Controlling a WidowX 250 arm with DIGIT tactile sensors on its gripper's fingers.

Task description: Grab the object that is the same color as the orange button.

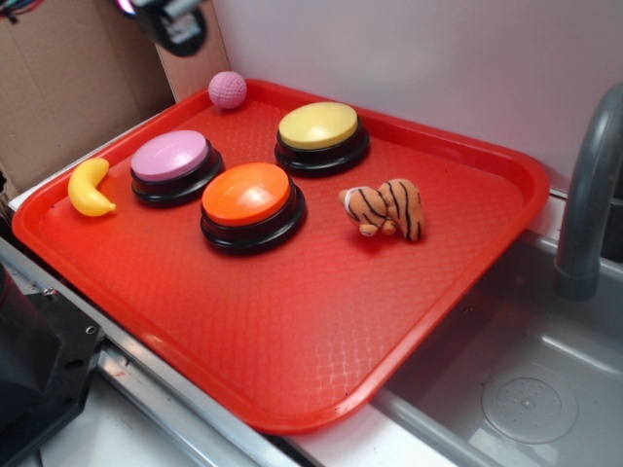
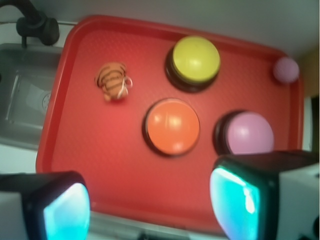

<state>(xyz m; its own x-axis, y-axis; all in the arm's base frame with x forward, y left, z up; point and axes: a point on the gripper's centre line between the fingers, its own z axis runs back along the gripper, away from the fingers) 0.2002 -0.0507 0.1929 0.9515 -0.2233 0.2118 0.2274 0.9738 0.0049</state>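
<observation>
Tiger toy: we take the plush tiger toy [image 1: 384,209] as our target, since its orange-tan coat with black stripes matches the orange button; it lies on its side on the right half of the red tray [image 1: 292,341], free of any grasp.
Banana: at the far left edge of the tray, in the exterior view, we see a yellow banana [image 1: 89,187], wrong colour for us.
Pink button: just right of the banana sits the pink-topped button [image 1: 172,161], close beside the orange one.
Pink ball: a pink ball [image 1: 227,89] rests at the far rim of the tray.
Orange button: the orange button [image 1: 248,199] sits mid-tray, left of the tiger and apart from it.
Yellow button: the yellow-topped button [image 1: 319,131] stands farther back, beyond the tiger.
Sink: a grey sink [image 1: 526,360] and tap lie right of the tray.
Gripper: in the wrist view our gripper [image 2: 150,205] hangs high over the near edge of the tray, its fingers [image 2: 65,210] spread wide and holding nothing.
Step in hand: we judge this the approach, with the target picked out but nothing reached.
Next move: we think the gripper must travel across to stand above the tiger, clear the orange button's dome, descend with fingers straddling the soft body, then close.
</observation>
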